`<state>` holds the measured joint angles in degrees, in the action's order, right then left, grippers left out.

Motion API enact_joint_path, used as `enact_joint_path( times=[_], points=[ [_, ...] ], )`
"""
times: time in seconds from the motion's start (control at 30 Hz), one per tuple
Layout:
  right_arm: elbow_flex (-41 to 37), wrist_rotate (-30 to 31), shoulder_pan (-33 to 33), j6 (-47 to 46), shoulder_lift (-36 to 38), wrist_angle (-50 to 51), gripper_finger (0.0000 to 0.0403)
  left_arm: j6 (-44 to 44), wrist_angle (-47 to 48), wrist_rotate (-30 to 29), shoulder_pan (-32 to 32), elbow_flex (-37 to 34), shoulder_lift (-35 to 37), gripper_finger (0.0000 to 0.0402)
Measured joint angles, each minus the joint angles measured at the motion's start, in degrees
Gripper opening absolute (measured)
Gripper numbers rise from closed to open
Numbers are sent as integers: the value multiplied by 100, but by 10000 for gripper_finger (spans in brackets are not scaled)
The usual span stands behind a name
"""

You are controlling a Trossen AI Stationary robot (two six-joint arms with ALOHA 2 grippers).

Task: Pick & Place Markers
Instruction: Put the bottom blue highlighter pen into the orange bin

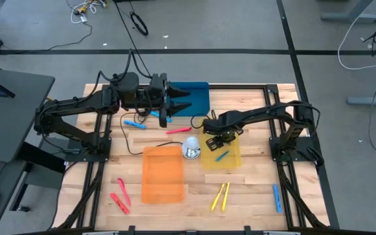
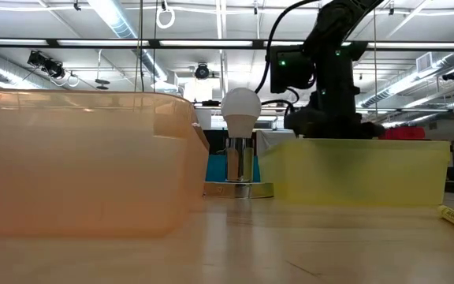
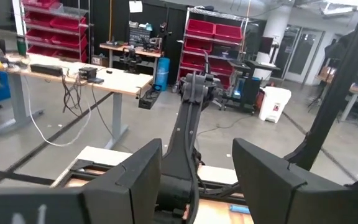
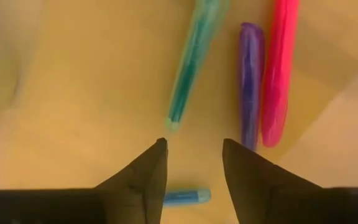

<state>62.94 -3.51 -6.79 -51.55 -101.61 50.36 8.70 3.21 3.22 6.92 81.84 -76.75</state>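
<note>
Yellow tray (image 1: 235, 160) with green marker (image 4: 191, 59), purple marker (image 4: 250, 81), pink marker (image 4: 277, 68).

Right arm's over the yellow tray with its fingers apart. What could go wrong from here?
1. The right end effector hangs open low inside the yellow tray, over a green marker, a purple marker and a pink marker; dropping further could knock them.
2. The light bulb stands beside that tray; a sideways retreat might topple it.
3. The left end effector hovers nearby, so the arms may clash.
</note>
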Motion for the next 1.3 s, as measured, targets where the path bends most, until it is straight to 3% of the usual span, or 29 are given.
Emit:
enact_joint_path(
  times=[0.17,0.43,0.83,1.17,1.3],
  points=[
    [1,105,-30,169,347,41,153,-304,2,-83,0,1,0,202],
    [2,140,-52,262,814,47,153,-102,2,-153,0,1,0,202],
    [4,-360,-52,-840,1072,69,153,872,6,-152,0,0,0,202],
    [4,-409,-52,-1158,1072,196,153,869,6,-151,0,0,0,202],
    [230,-333,-20,-1101,1065,909,153,865,6,-150,0,1,0,202]
  ],
)
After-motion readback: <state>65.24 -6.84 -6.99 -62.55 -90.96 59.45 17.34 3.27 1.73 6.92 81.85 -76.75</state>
